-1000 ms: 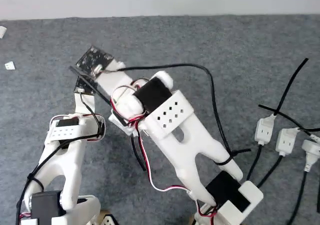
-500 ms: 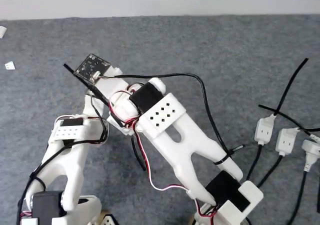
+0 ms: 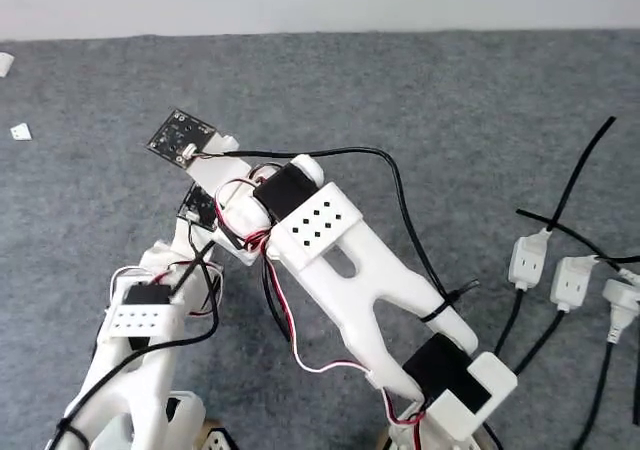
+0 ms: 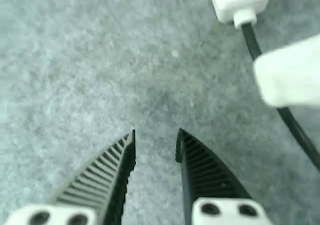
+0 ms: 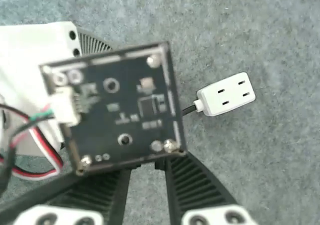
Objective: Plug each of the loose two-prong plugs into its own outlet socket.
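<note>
High view: three white outlet sockets (image 3: 527,260) side by side at table's right, on grey carpet (image 3: 450,100). Long axes follow black cords (image 3: 515,315).
Left wrist view: left gripper (image 4: 155,132) narrowly apart, empty, over carpet. White corded block (image 4: 240,0) lies beyond tips, type unclear.
Right wrist view: right gripper (image 5: 148,167) nearly shut. White socket (image 5: 226,101) lies flat, slots up, cord end toward circuit board (image 5: 115,105).

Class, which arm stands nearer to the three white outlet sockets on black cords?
Right. The right arm stands between the outlet sockets and the left arm, which is farther off.
</note>
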